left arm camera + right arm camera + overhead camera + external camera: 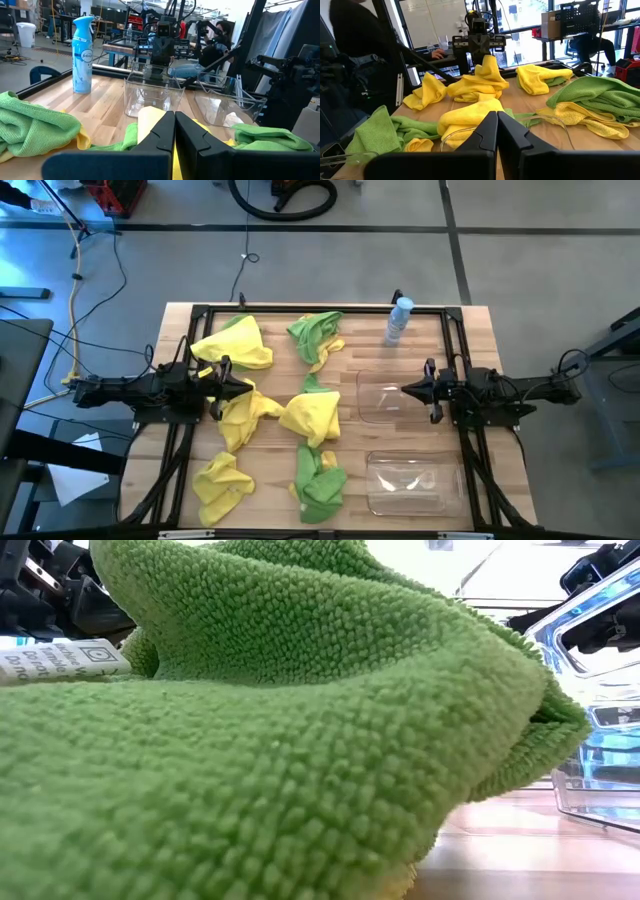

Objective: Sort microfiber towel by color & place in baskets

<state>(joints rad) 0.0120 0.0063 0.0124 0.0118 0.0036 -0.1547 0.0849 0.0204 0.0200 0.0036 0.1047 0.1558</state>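
— Where are the towels?
— Yellow towels (232, 345) and green towels (317, 332) lie loose on the bench (480, 370); both baskets (390, 397) are empty.
— Claws?
— Left claw (247, 388) and right claw (405, 390) are both pressed together, holding nothing. I'd spread the left wide and pinch one fold only.

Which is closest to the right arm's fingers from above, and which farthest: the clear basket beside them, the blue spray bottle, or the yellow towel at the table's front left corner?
From the right gripper:
1. Clear basket, right beside it.
2. Spray bottle, at the back edge.
3. Yellow towel, far across at front left.
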